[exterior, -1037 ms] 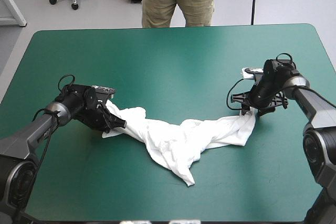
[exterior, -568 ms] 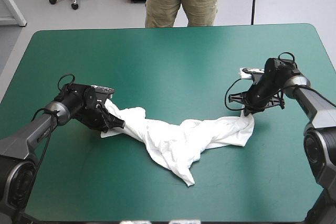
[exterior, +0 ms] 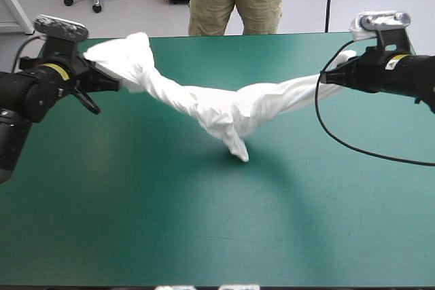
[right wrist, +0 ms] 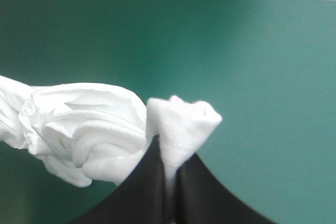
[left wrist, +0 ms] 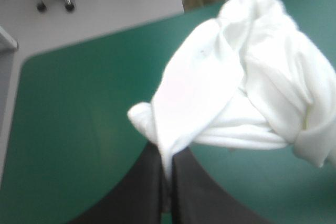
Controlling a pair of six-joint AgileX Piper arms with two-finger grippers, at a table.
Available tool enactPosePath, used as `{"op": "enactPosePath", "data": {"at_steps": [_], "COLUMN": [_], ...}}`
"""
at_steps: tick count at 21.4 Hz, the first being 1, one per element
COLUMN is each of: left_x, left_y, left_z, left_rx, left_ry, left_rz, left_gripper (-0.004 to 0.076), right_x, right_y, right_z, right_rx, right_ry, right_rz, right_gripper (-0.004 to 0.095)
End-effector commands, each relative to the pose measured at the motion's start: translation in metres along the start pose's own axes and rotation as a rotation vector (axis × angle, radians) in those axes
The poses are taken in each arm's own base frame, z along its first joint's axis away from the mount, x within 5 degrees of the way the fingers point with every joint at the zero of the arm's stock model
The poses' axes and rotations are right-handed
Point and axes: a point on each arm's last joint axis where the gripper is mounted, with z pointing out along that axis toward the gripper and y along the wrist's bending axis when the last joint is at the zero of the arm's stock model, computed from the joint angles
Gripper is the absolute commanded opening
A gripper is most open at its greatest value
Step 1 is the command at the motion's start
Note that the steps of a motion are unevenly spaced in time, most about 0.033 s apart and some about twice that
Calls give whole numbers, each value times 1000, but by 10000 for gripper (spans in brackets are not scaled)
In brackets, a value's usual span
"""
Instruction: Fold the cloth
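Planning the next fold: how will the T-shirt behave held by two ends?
Likely floppy: the T-shirt sags in a V between the left gripper and right gripper. Probably light, since narrow pinches carry it. It hangs bunched, so may not spread unaided.

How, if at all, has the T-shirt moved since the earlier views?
Yes: up and toward the far edge of the teal-green table. The T-shirt hangs between the left gripper and right gripper, ends lifted clear.

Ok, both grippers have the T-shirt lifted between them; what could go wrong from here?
The left gripper and right gripper each pinch only a small bunch of the T-shirt, so an end might slip free. The T-shirt hangs as a twisted rope with its middle sagging toward the table; set down like this, it would likely land crumpled.
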Motion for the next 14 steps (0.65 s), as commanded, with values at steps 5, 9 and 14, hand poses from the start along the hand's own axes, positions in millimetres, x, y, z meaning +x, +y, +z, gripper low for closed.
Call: {"op": "enactPosePath", "data": {"at_steps": [5, 9, 14], "left_x": [-78, -83, -67], "left_y": [36, 42, 39], "left_z": [-160, -226, -255], "left_rx": [-91, -71, -13], "left_ry": [-629, -829, -846], "left_rz": [-76, -84, -43], "left_gripper": [-9, -9, -9], "right_x": [-57, -65, -55], "right_y": [34, 46, 51], "right_z": [-149, -205, -215], "right_rx": [-26, -25, -35], "right_ry": [-567, -772, -738], "right_rz": [-145, -198, -235], "right_gripper": [-17, -17, -17]}}
